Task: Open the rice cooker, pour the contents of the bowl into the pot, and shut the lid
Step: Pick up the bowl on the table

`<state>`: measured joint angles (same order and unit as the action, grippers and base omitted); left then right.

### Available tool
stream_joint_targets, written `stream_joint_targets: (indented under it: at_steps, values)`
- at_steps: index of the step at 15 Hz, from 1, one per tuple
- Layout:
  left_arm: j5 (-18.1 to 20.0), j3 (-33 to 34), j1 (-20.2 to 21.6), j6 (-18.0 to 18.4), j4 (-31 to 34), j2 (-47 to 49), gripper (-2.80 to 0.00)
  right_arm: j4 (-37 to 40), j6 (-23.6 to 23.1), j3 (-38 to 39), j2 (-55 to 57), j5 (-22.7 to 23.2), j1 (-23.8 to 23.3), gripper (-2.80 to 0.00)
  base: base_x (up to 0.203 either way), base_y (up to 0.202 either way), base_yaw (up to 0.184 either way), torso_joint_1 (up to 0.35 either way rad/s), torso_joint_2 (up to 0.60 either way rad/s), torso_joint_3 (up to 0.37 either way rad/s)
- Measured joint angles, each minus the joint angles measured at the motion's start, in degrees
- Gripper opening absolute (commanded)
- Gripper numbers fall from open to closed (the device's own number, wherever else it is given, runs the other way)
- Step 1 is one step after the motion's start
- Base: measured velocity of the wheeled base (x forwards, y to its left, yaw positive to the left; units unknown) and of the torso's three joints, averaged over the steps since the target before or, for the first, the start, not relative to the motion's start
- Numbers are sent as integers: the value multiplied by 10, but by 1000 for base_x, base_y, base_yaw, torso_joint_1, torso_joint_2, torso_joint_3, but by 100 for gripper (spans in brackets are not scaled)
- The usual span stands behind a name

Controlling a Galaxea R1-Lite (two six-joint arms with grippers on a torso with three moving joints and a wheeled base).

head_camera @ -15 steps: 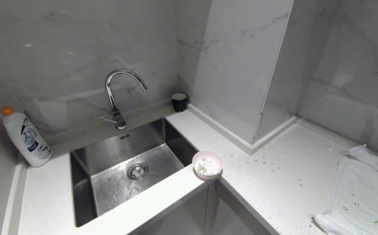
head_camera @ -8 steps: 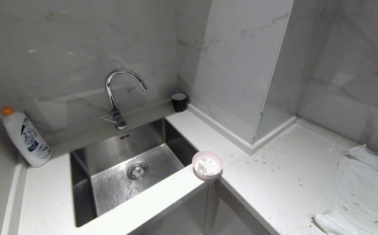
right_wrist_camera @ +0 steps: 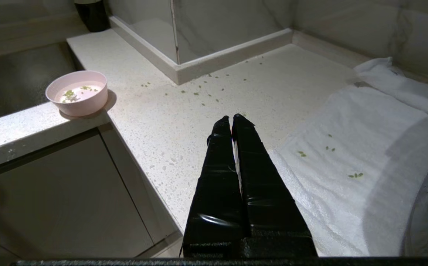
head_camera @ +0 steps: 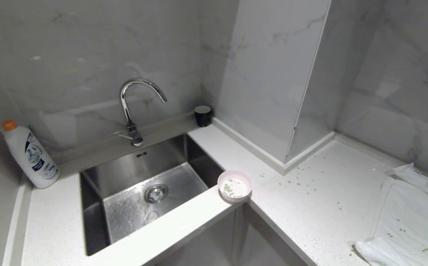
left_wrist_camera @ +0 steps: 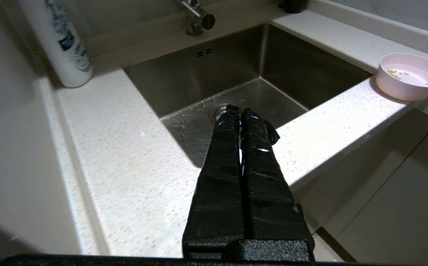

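The pink bowl (head_camera: 234, 186) is sitting on the white tabletop (head_camera: 310, 207) at the inner corner of the L-shaped run, right at the front edge, with the steel sink (head_camera: 140, 192) just beside it at about 9 o'clock. A few green bits (head_camera: 228, 190) mixed with a little white are lying in the bowl's white inside, and more green specks (head_camera: 302, 181) are lying scattered over the tabletop toward 3 o'clock of the bowl. Only a bit of the rice cooker's shiny grey side is showing, at the right edge of the right wrist view.

The left claw (left_wrist_camera: 240, 110) is hanging in front of the tabletop's edge and pointing toward the sink's drain, its two black fingers pressed together and gripping nothing; the bowl is sitting well off at its 2 o'clock. The right claw (right_wrist_camera: 230, 118) is hanging over the front edge of the tabletop's right stretch, its fingers likewise pressed together and empty, with the bowl well apart at its 10 o'clock and a white towel (right_wrist_camera: 365, 147) lying just beside it at 3 o'clock.

A chrome tap (head_camera: 136, 107) is curving over the sink at 12 o'clock, a white bottle (head_camera: 29, 155) with an orange cap is standing at the far 9 o'clock end, and a small black cup (head_camera: 203, 115) is standing by the wall.
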<state>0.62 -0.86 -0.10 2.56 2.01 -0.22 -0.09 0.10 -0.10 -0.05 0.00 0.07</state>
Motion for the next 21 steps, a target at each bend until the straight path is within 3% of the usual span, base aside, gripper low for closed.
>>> stream_joint_targets:
  at_steps: [15, 21]
  values:
    - [0, 0, 1, -2, -1, 0, -280, -1, 0, 0, 0, 0, 0, -280, 2, 8, -170, 3, 2, 1]
    - [0, 1, 0, -2, -2, 0, -280, -1, 0, 0, 0, 0, 0, -280, 1, 0, -32, 0, 1, 1]
